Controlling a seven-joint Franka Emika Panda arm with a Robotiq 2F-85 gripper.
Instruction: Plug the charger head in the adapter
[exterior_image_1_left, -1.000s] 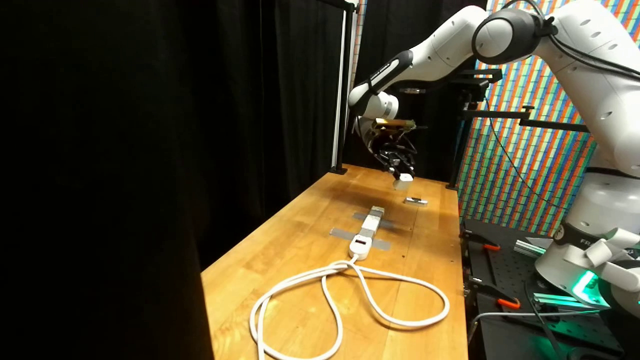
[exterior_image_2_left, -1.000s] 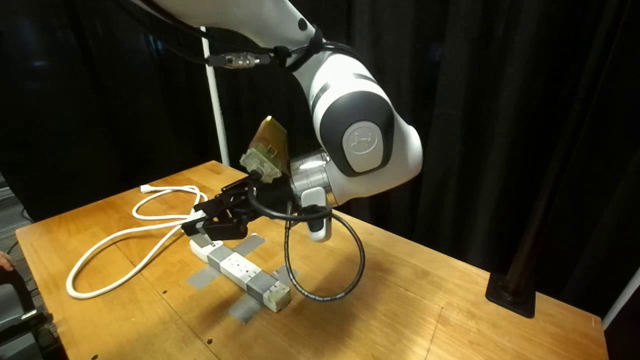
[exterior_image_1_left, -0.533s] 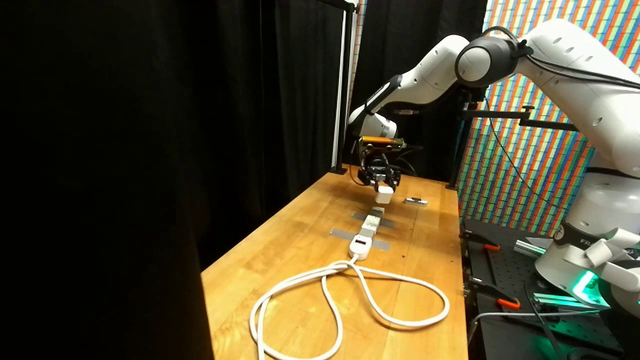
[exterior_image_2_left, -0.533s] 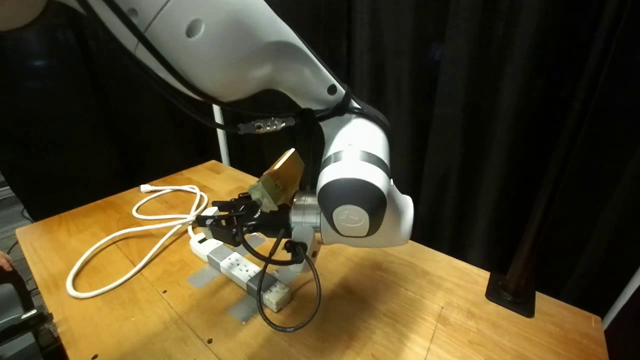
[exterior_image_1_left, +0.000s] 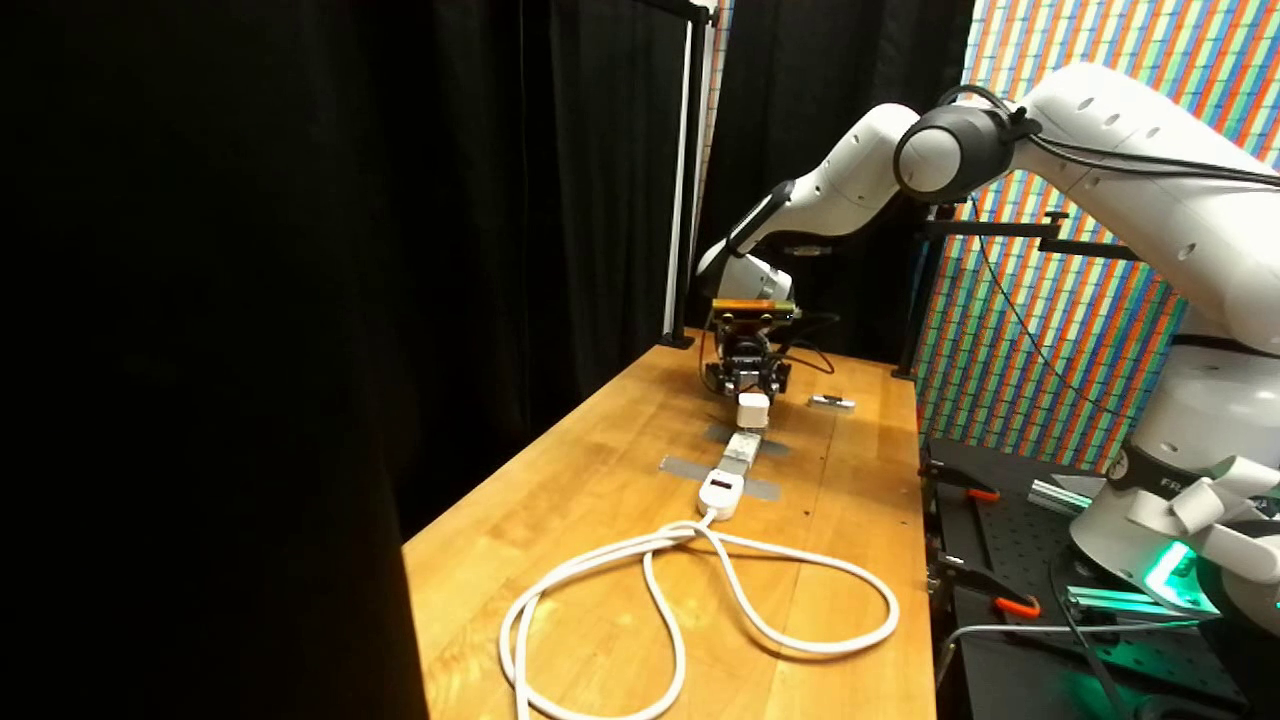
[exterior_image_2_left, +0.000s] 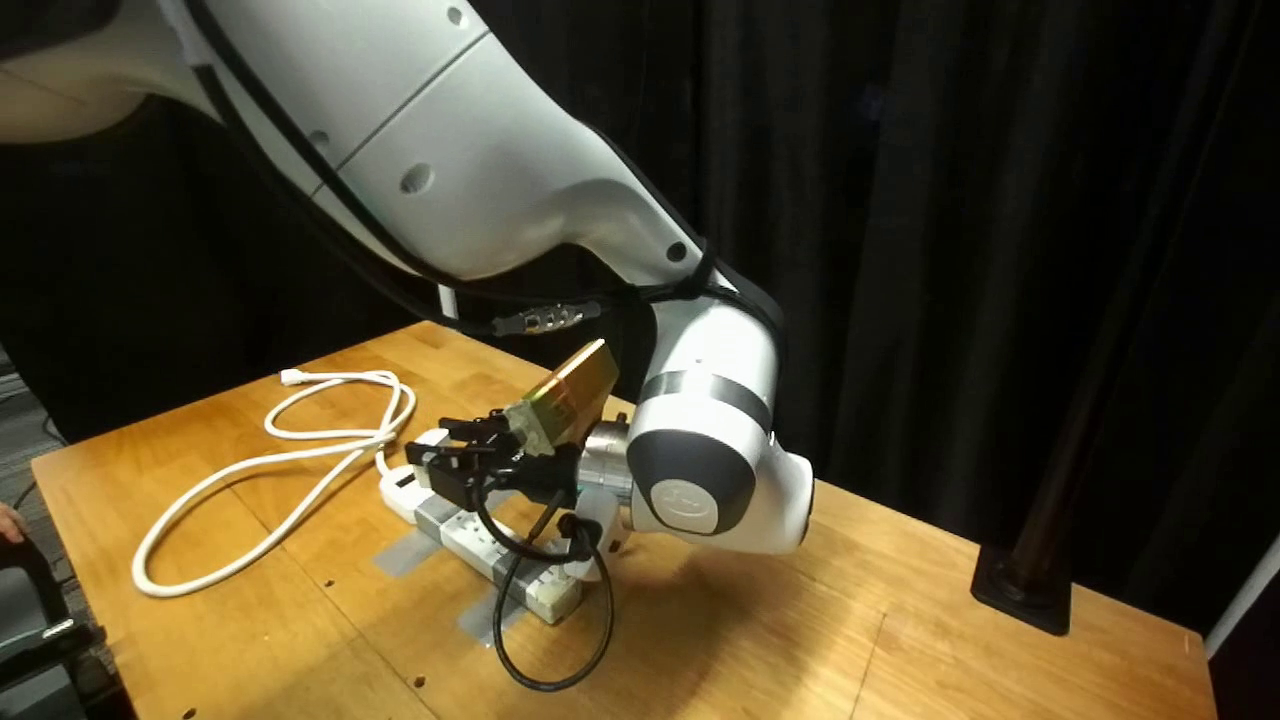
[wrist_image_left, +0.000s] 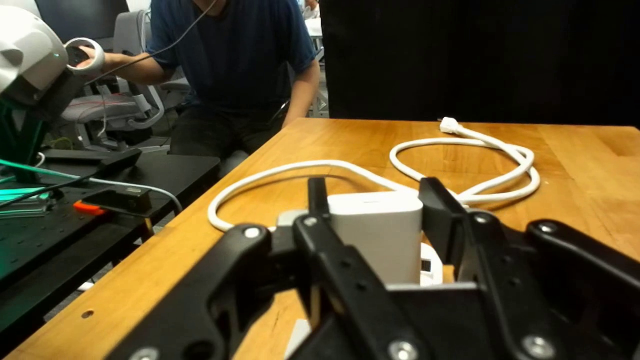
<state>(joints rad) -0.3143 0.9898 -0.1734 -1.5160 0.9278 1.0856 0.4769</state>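
The charger head (exterior_image_1_left: 753, 411) is a small white block, upright between the black fingers of my gripper (exterior_image_1_left: 750, 388). In the wrist view the charger head (wrist_image_left: 377, 240) is held between both fingertips (wrist_image_left: 371, 197), its flat top facing up. The adapter (exterior_image_1_left: 741, 449) is a white socket strip taped to the table with grey tape. The charger head is above the adapter in both exterior views; its prongs and any contact are hidden. In an exterior view the gripper (exterior_image_2_left: 430, 442) partly covers the adapter (exterior_image_2_left: 480, 540). In the wrist view only the adapter's cable end (wrist_image_left: 433, 260) shows.
The adapter's thick white cable (exterior_image_1_left: 790, 645) lies in loops on the wooden table (exterior_image_1_left: 600, 500). A small flat dark item (exterior_image_1_left: 831, 402) lies beside the gripper. Clamps (exterior_image_1_left: 990, 590) grip the table edge near the robot base. A person (wrist_image_left: 235, 60) sits beyond the table.
My gripper has come down with the charger head and levelled out. In an exterior view it has shifted left, from behind the strip to directly over it. The adapter has not moved.
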